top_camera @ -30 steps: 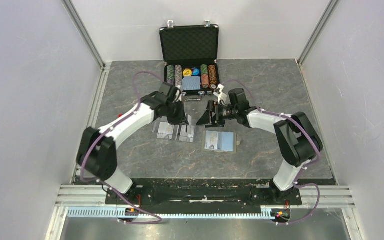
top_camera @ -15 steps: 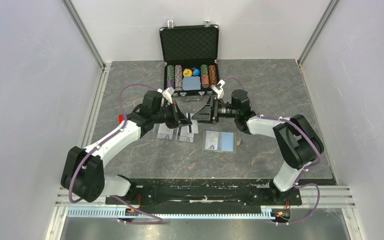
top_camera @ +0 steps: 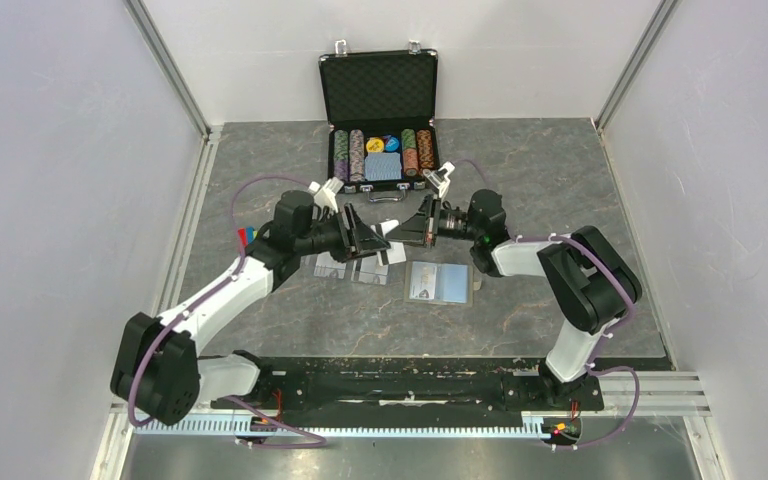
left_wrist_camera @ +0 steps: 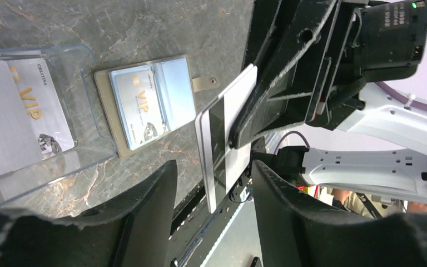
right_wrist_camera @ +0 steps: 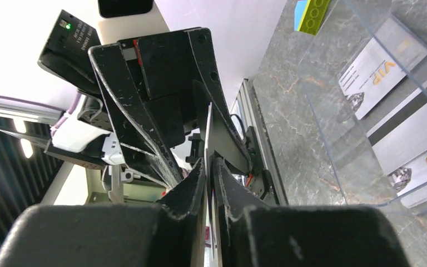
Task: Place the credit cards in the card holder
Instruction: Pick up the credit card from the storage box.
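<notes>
Two clear trays (top_camera: 335, 265) just beside card holder (top_camera: 438, 283)

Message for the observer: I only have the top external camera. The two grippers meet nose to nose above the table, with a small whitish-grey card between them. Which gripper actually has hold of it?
Observer: The right gripper does. On the left wrist camera its fingers pinch the whitish-grey card with the dark stripe.
Operator: What about the left one?
Observer: The left gripper is open, with one finger on either side of that card, not clamping it.
Operator: Is the holder ready?
Observer: The taupe folding card holder lies open flat, and one pocket holds a whitish card with a gold VIP mark.
</notes>
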`<state>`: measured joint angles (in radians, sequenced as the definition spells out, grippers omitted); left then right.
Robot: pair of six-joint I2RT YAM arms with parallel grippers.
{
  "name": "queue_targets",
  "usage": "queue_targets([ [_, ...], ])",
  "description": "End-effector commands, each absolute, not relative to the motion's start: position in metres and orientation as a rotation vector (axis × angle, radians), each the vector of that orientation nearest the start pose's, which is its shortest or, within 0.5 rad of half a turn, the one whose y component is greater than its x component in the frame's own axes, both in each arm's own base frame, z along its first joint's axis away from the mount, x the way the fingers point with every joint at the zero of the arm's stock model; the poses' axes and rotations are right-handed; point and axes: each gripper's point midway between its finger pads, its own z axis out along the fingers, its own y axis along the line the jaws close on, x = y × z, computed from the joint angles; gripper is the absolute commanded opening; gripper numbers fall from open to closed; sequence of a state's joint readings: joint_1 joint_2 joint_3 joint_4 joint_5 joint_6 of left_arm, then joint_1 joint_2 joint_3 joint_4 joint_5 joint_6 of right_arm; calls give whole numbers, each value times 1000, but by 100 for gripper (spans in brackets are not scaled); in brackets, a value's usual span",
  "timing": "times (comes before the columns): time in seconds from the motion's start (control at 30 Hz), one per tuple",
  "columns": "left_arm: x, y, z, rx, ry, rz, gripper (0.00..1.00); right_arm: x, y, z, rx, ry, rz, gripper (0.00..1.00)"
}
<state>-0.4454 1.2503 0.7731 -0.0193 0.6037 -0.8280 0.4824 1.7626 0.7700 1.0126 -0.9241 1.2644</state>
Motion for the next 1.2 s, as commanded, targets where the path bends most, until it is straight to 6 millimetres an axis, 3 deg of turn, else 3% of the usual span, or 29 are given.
queue_targets([
  [0.0, 250, -258, 204, -33, 2172, -1452, 59, 273, 329, 214, -196, 1874, 1993, 13],
  [0.3, 235, -266, 214, -45, 2022, -1745, 56, 263, 321, 221, -181, 1858, 2005, 22],
  [0.63, 234, -279, 226, 28, 1963, -1789, 52, 252, 317, 221, -173, 1874, 2015, 21],
  [0.73, 235, -287, 234, 60, 1937, -1812, 35, 249, 316, 218, -173, 1887, 2012, 22],
  [0.8, 236, -290, 238, 59, 1924, -1821, 3, 246, 314, 217, -179, 1890, 2006, 27],
  [1.0, 245, -277, 237, -37, 1937, -1667, 2, 243, 309, 205, -199, 1946, 1910, 60],
  [1.13, 243, -267, 235, -43, 1966, -1565, 2, 240, 306, 195, -227, 2003, 1848, 60],
  [1.17, 242, -265, 234, -43, 1970, -1556, 2, 240, 306, 194, -232, 2008, 1843, 55],
])
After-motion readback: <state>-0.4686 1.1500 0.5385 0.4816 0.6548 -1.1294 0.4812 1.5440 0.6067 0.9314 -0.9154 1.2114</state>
